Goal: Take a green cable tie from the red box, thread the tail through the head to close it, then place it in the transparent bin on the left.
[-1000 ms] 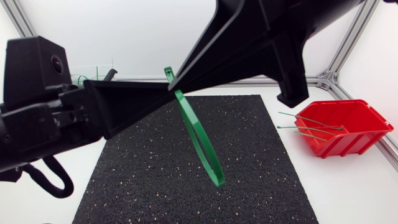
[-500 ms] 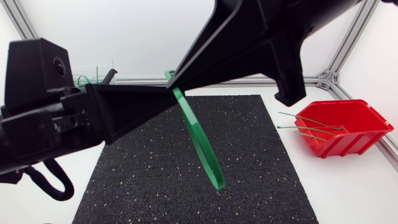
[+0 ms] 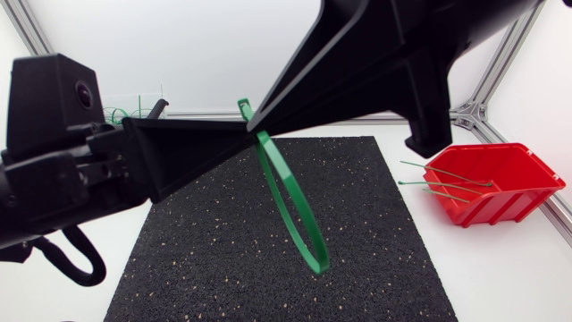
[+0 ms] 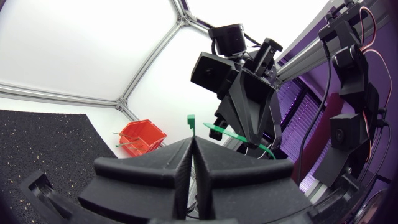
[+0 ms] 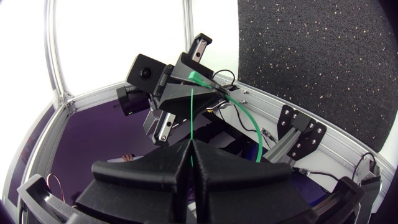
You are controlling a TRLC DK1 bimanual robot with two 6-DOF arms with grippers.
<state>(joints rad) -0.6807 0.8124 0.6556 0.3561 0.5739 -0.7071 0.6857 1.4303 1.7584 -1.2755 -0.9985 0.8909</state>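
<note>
A: Where was the green cable tie at that point?

B: In the air above the black mat, well clear of the red box. It hung as a loop from the two grippers, whose tips met close together.

A: And the grippers themselves?

B: The left gripper had its fingers pressed together on the tie just under the head. The right gripper was pinched on the thin strap running up towards the head.

A: So the threading step?

B: I judged so. The loop looked still open, with the tail not yet through, though the joint itself was hard to make out.

A: What did the next move call for?

B: Guiding the tail's tip into the head and pulling it through while the head was held steady, then one arm letting go so the other could carry the loop to the transparent bin at the far left.
</note>
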